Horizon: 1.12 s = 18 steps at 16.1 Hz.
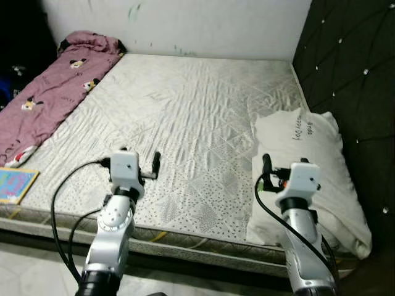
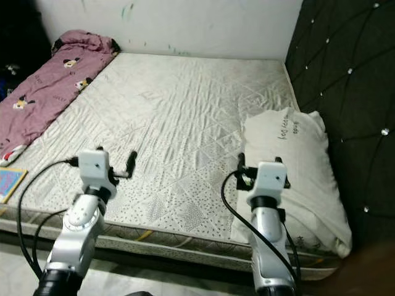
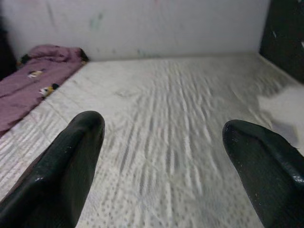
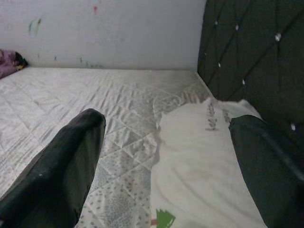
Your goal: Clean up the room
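Note:
A white pillow with small dark lettering lies on the right side of a grey-white quilted mattress, against a dark tufted headboard. A crumpled pink blanket with cartoon prints runs along the mattress's left edge to the far corner. My left gripper hovers open over the near edge of the mattress, nothing between its fingers. My right gripper stands open just above the pillow's near left part, with the pillow directly in front of it.
A flat blue picture book or card lies at the mattress's near left corner. A white wall with small paint marks closes the far side. Pale floor shows below the bed's front edge. Dark clutter sits at the far left.

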Available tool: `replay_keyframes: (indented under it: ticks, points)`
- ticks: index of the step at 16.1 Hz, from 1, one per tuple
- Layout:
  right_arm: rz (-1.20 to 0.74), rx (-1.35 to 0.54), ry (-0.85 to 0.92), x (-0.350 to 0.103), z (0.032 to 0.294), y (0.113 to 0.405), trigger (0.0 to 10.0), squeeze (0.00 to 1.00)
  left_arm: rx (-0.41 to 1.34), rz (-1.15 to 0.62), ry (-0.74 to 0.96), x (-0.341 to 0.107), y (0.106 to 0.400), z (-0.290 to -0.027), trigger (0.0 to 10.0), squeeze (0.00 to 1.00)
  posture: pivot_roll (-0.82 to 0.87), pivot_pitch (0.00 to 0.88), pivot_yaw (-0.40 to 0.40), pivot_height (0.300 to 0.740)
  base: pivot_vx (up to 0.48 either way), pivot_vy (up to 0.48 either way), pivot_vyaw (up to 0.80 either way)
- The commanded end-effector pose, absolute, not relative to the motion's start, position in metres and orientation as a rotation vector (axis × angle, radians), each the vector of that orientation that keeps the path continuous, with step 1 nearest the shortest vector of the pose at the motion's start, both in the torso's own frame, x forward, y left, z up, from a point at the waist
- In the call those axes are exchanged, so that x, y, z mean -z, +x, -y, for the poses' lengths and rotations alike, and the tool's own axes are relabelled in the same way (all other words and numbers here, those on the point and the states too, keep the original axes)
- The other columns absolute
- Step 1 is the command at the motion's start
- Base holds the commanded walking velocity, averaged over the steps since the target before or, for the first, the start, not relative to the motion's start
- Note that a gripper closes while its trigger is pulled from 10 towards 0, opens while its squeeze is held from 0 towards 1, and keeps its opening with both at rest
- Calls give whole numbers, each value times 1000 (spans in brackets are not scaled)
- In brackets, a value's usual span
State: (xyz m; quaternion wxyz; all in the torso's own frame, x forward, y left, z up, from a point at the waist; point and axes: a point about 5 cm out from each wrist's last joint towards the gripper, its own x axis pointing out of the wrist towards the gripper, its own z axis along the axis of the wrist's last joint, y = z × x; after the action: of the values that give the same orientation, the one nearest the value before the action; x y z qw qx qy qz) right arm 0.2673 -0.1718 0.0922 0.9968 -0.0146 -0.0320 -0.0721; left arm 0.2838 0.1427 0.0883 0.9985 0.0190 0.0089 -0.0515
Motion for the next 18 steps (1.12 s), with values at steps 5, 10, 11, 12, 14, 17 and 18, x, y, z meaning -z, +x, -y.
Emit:
replay_keyframes:
  ticks: [5,10,11,12,14,17,18]
  points:
    - [78,56,-30,-97,158,271,10000,0,65,-35,30,-84,273,-153,10000,0,34,0,21,740,0,0,0]
    - [86,90,-3,-99,157,268,10000,0,9,-48,28,-82,275,-167,10000,0,6,0,82,740,0,0,0]
    - [94,66,-17,-100,153,267,10000,0,34,-47,33,-84,280,-167,10000,0,9,0,89,740,0,0,0]
    - [95,60,-19,-100,151,267,10000,0,42,-43,36,-86,280,-168,10000,0,12,0,85,740,0,0,0]
    - [69,56,-28,-97,156,267,10000,0,-12,-53,20,-88,278,-175,10000,0,24,0,63,740,0,0,0]
    - [37,4,-56,-94,156,276,10000,0,-55,-18,11,-95,270,-169,10000,0,120,0,-41,740,0,0,0]
    - [31,-36,-57,-94,151,280,10000,0,-91,-7,-4,-98,264,-170,10000,0,148,0,-70,740,0,0,0]
